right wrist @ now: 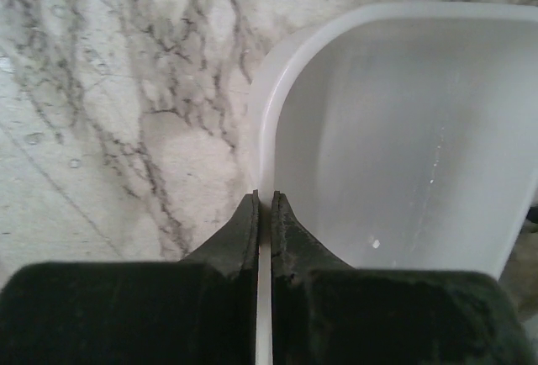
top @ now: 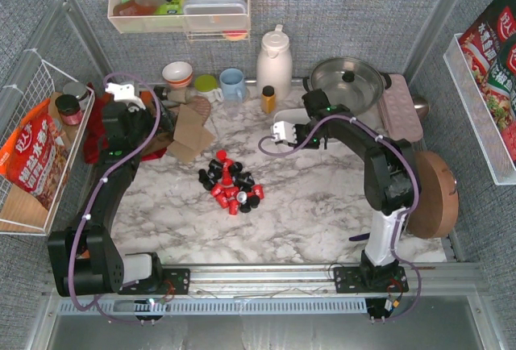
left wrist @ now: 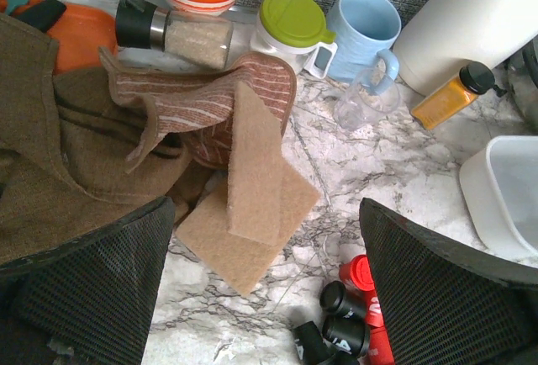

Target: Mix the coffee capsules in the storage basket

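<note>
About twenty capsules (top: 232,182) — one basket (right wrist: 290,155)

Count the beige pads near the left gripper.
2. One pad lies flat near the capsules. The other pad rests tilted on top of it, against the striped cloth. More may be hidden under that cloth.

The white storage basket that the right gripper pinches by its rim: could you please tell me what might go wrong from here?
1. The right gripper holds the storage basket only by a thin rim near one corner, so it may slip or twist when moved.
2. The basket is empty and the coffee capsules lie loosely piled on the marble table; pushing the basket into them could scatter them.
3. The small orange bottle stands nearby and might be tipped.
</note>
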